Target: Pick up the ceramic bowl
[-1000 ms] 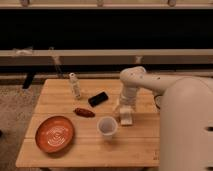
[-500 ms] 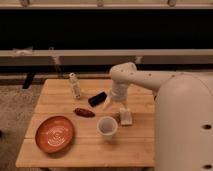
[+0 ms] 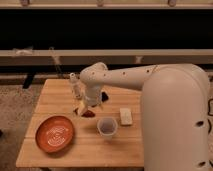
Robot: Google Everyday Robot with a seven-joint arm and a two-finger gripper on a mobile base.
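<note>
The ceramic bowl (image 3: 55,133) is a wide, shallow orange-red dish with pale spiral marks, lying on the front left of the wooden table (image 3: 60,95). My white arm reaches in from the right across the table. The gripper (image 3: 88,107) hangs at the arm's end over the table's middle, above a small dark red object (image 3: 87,113), up and to the right of the bowl and apart from it.
A small white cup (image 3: 107,126) stands right of the bowl. A pale rectangular block (image 3: 126,116) lies right of the cup. A small white bottle (image 3: 74,82) stands at the back left. A black object (image 3: 104,95) lies partly behind the arm.
The arm has swung left across the table, from over the pale block towards the middle, and now covers most of the black object.
</note>
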